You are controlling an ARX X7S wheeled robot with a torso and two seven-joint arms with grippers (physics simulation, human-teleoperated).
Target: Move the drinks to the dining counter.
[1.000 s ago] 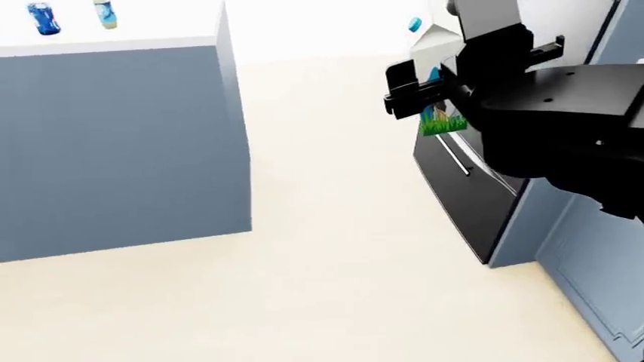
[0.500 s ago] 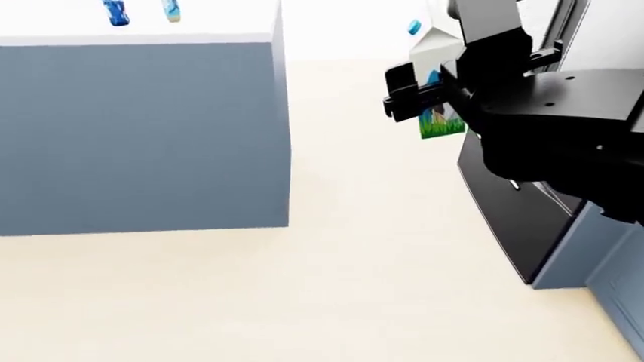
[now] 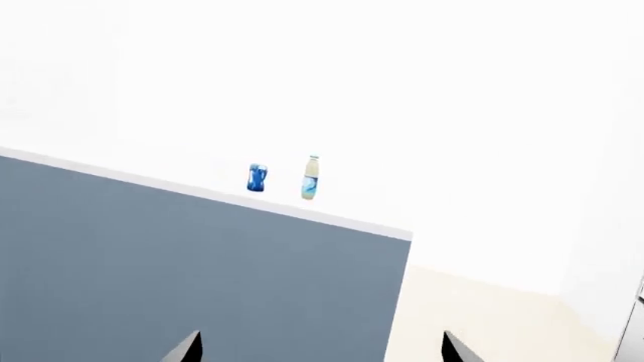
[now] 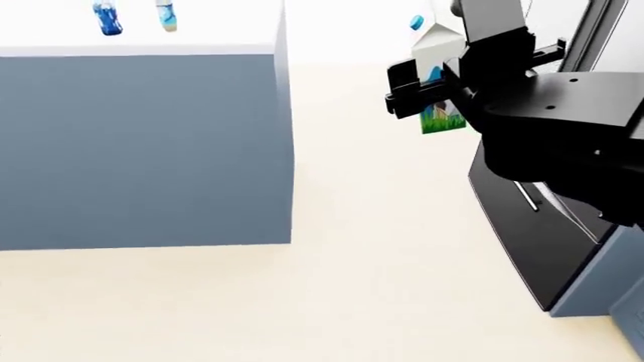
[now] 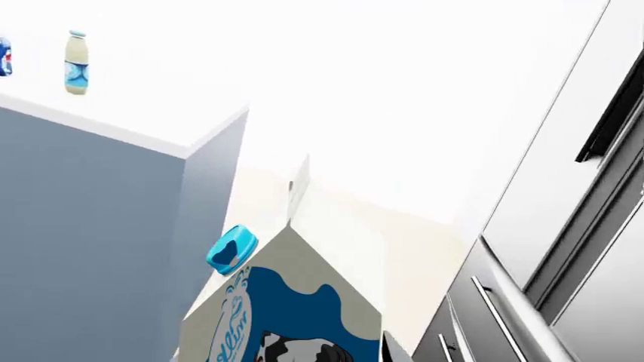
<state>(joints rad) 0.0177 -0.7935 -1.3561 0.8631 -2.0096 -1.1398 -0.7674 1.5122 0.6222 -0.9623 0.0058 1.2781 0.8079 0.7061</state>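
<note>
1. The right claw [image 4: 427, 89] is clamped on the milk carton [image 4: 439, 83], its black fingers pressed against the carton's sides, holding it upright in the air above the cream floor [image 4: 382, 249]
2. In the right wrist view the milk carton [image 5: 292, 309] fills the lower part of the picture, showing its gabled top, a light-blue cap [image 5: 231, 249] on the slope and a blue patch with part of a cow picture
3. The carton is well apart from the dining tabletop [image 4: 201, 34], which stands across a strip of floor with a white top and a dark blue-grey base panel [image 4: 141, 151]
4. The blue soda can [image 4: 105, 18] and the cream bottle [image 4: 166, 15] stand upright on that tabletop, just beside each other and not touching, back from its near edge
5. The left wrist view shows the same pair, soda can [image 3: 258, 178] and bottle [image 3: 311, 178], on the white top above the grey panel
6. Of the left claw [image 3: 320, 348] only two dark fingertips [image 3: 187, 350] show, set wide apart with nothing between them
7. A dark appliance [image 4: 533, 234] with a silver handle sits below the right arm [image 4: 553, 128]
</note>
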